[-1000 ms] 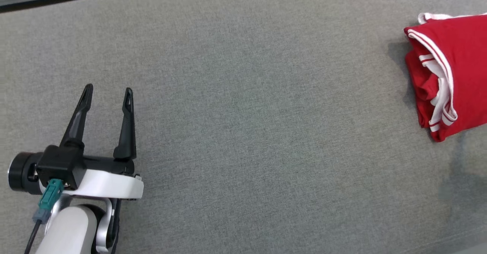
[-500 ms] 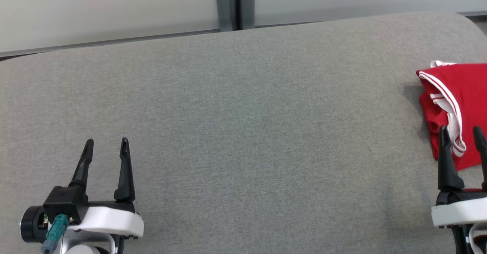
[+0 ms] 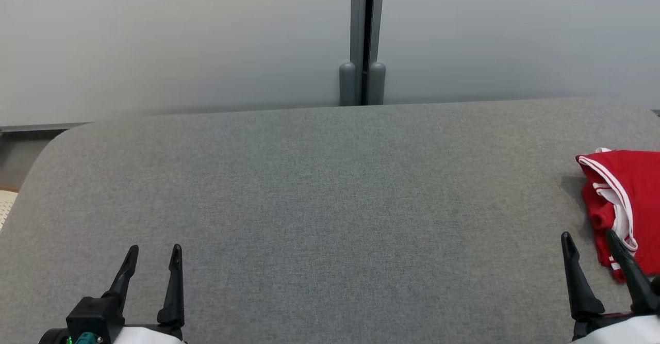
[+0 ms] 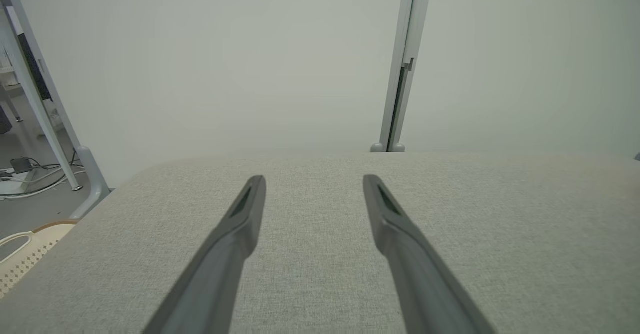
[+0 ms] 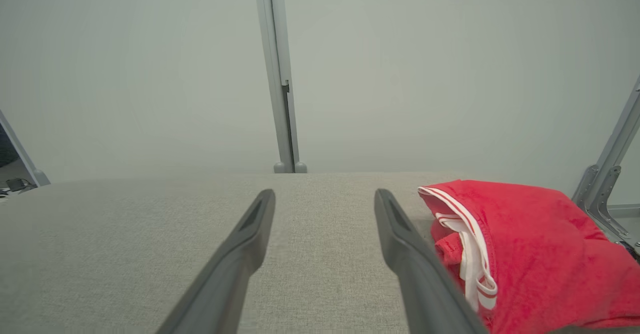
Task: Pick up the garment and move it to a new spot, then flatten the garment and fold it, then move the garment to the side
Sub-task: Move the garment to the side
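Observation:
A folded red garment with white stripe trim lies at the right edge of the grey padded table; it is also in the right wrist view as the red garment, just right of the fingers. My right gripper stands open at the lower right, beside and just short of the garment, holding nothing; the right gripper shows a wide gap. My left gripper stands open at the lower left over bare table, far from the garment; the left gripper is empty.
A pale partition wall with a grey vertical post runs behind the table's far edge. A cream basket stands on the floor past the table's left corner. A metal bracket rises at the far right.
The head camera has tilted up, bringing the wall and table's far edge into view. The right gripper has come into view beside the garment. Both grippers stay open.

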Available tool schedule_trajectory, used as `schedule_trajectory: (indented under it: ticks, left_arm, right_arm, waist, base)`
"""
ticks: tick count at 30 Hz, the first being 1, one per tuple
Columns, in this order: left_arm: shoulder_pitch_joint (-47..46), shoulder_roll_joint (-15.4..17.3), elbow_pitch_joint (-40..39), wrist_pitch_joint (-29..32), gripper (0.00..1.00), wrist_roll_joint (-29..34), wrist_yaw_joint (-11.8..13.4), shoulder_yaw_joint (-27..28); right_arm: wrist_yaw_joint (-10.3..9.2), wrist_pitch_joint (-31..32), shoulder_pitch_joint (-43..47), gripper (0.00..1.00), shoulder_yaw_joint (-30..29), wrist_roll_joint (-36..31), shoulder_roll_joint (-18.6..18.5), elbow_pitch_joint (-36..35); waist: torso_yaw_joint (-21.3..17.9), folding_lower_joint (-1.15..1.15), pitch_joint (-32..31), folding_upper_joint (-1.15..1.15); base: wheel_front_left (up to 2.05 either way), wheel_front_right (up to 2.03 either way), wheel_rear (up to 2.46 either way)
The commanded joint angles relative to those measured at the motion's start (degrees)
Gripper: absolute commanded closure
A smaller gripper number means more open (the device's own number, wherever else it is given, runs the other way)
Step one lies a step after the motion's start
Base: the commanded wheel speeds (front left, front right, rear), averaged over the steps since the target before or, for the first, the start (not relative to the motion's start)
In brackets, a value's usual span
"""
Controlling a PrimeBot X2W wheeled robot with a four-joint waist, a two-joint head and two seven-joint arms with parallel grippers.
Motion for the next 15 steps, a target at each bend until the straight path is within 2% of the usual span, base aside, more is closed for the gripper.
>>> schedule_trajectory:
  ticks: [1,15]
  left_arm:
    - [0.30,0.39,0.10,-0.18,0.00,0.26,-0.15,0.05]
    - [2.53,1.31,0.76,0.39,0.00,0.87,0.61,-1.09]
  right_arm:
    - [0.00,0.38,0.63,0.00,0.01,-0.44,-0.11,-0.32]
    - [0.00,3.48,5.35,0.00,0.88,-1.90,1.56,-4.24]
  waist:
    - [0.22,0.00,-1.17,0.00]
    - [-0.54,0.00,-4.42,0.00]
  base:
    - [0.00,0.00,0.00]
    - [0.00,0.00,0.00]
